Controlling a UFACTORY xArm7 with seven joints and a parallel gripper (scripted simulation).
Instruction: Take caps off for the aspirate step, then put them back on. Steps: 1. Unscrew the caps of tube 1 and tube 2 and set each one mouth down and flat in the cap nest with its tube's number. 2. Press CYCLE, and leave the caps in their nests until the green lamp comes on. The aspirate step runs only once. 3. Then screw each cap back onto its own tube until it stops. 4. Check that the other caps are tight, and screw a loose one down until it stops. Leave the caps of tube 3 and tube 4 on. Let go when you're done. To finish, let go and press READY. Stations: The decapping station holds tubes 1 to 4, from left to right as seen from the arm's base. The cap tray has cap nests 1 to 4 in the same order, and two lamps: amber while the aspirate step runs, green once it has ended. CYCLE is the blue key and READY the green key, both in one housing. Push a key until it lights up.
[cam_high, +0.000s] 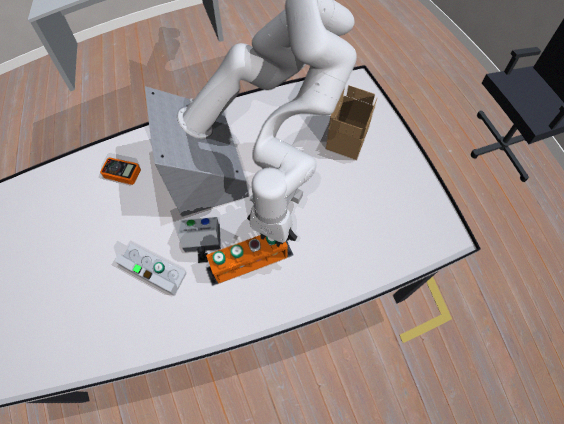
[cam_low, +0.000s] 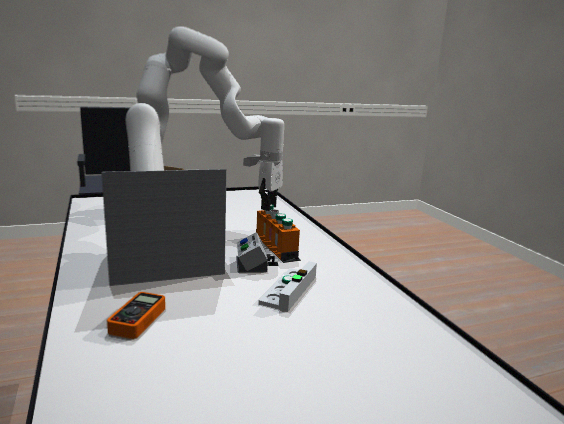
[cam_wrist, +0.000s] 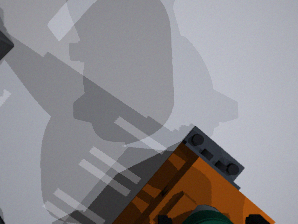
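Gripper (cam_low: 268, 200) fingers stood part-way open and clamped on nothing. They hung straight down around the cap of tube 1 (cam_high: 271, 240) at the 3 o'clock end of the orange decapping station (cam_high: 250, 267) in the top view, loose about the cap rather than pinching it. The green lamp (cam_high: 137, 268) on the cap tray (cam_high: 165, 285) was lit, and one cap (cam_high: 159, 267) lay in its nest at about 8 o'clock from the station. Tube 2 (cam_high: 255, 244) stood uncapped with a dark mouth showing, so the step in hand looked like screwing cap 1 back down. To do it well, the wrist should stay centred over the tube's axis, the fingers should close squarely on the cap's flanks before each turn, and light downward pressure should be kept so the thread does not cross. Turning should end only when the cap stops; the fingers should open before the wrist winds back, or the cap would be undone again. The wrist view showed only a sliver of green cap at its bottom edge, so seating could not be judged there. As for writing, the key housing (cam_high: 200, 240) at 10 o'clock from the station carried a dark label strip under its green key (cam_high: 190, 223) and blue key (cam_high: 204, 222), too small to read. The marks in the caps' white centres and the face of the orange multimeter (cam_high: 120, 170) on the table (cam_high: 350, 225) were equally illegible, and no brand showed.
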